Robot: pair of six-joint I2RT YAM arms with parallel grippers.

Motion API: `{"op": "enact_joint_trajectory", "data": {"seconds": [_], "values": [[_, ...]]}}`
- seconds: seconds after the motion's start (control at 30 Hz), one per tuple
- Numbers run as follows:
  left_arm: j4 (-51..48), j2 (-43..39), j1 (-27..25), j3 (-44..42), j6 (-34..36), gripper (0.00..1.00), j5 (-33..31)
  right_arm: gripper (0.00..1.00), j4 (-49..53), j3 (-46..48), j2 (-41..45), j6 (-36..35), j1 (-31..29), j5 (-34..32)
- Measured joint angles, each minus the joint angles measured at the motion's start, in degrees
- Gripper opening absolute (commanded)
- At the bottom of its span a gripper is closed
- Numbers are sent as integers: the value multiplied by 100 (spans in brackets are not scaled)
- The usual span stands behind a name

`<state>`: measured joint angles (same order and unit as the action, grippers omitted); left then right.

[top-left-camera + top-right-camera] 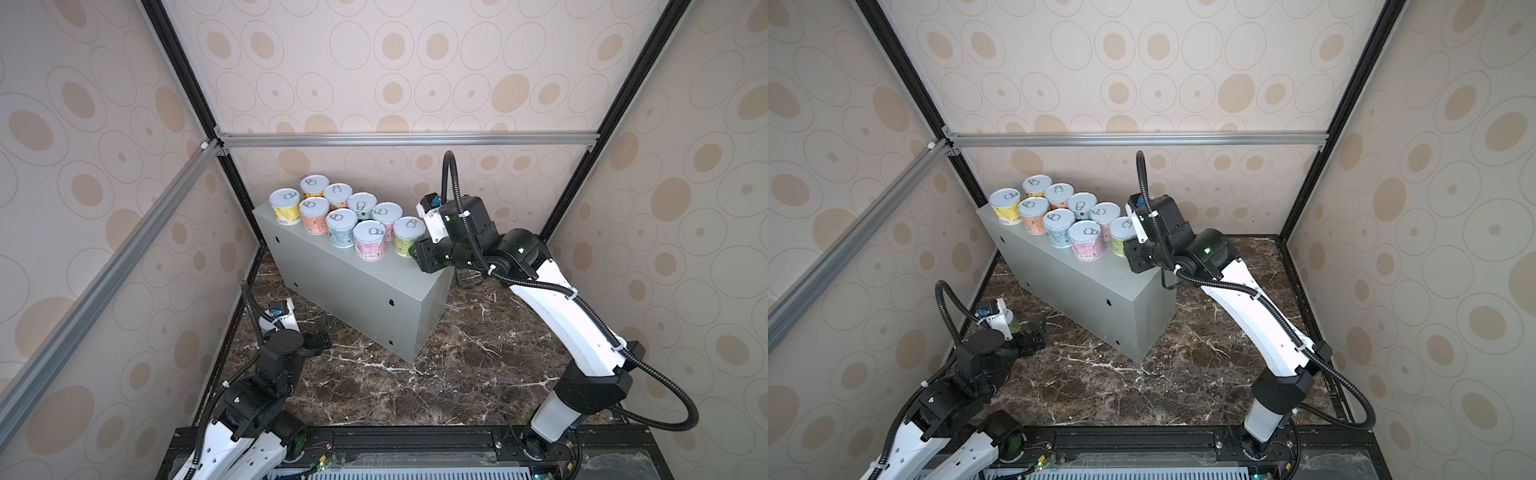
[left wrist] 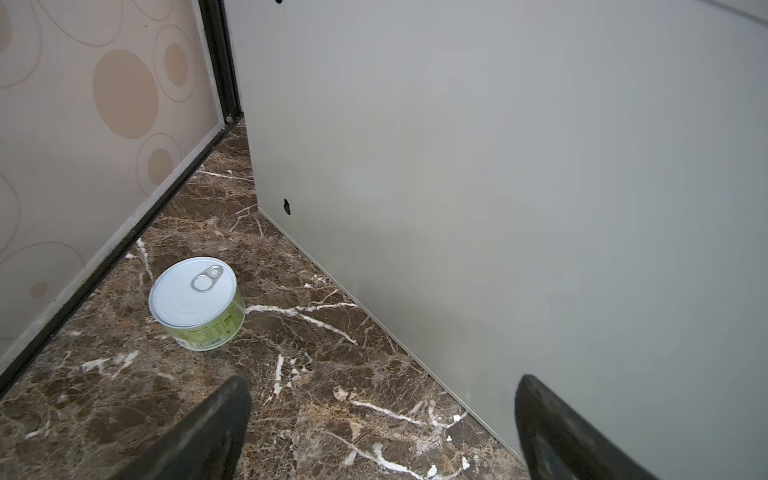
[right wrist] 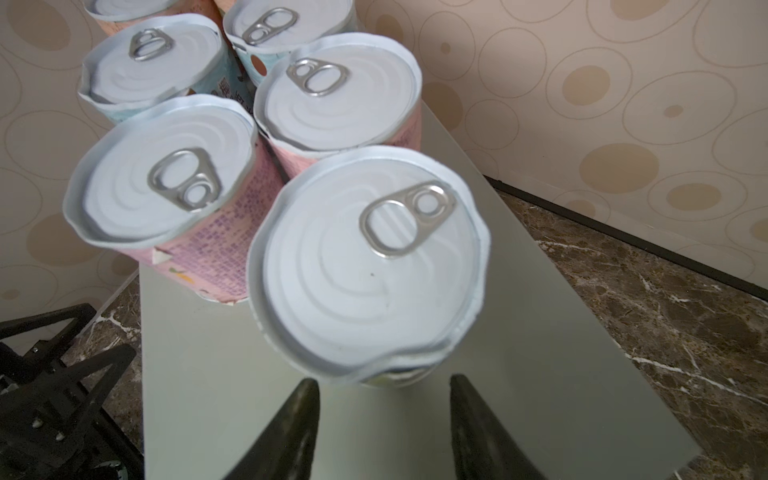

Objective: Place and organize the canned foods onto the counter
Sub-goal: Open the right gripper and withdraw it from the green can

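Several cans (image 1: 340, 216) stand upright in two rows on the grey counter (image 1: 353, 291), also seen in both top views (image 1: 1059, 216). The green can (image 3: 365, 270) at the right end of the rows stands just ahead of my right gripper (image 3: 384, 384), which is open with its fingertips (image 3: 309, 390) short of the can and nothing between them. Another green can (image 2: 195, 303) stands on the marble floor by the left wall. My left gripper (image 2: 383, 382) hovers open and empty near the counter's (image 2: 498, 166) base, a little short of that can.
The dark marble floor (image 1: 457, 365) spreads in front of the counter. Patterned walls and black frame posts (image 1: 232, 183) close in the left, back and right. Bare counter top (image 3: 519, 395) lies around my right gripper. The left arm (image 3: 50, 395) shows below the counter's edge.
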<state>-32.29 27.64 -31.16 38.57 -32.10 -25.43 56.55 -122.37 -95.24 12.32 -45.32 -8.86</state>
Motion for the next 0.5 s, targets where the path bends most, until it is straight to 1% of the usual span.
{"op": "enact_joint_trajectory", "data": {"seconds": [0.13,0.3,0.37,0.5], "values": [[-221,280,4,376,-9,99,-199,71,-13,326,481,-59,0,-105],[-398,942,111,964,-26,99,-251,75,-111,1051,1298,-11,149,-175],[-455,1152,282,1139,-20,99,-208,77,-195,1384,1602,57,356,-131],[-520,1456,872,1425,66,99,2,80,-332,2107,2131,225,894,11]]}}
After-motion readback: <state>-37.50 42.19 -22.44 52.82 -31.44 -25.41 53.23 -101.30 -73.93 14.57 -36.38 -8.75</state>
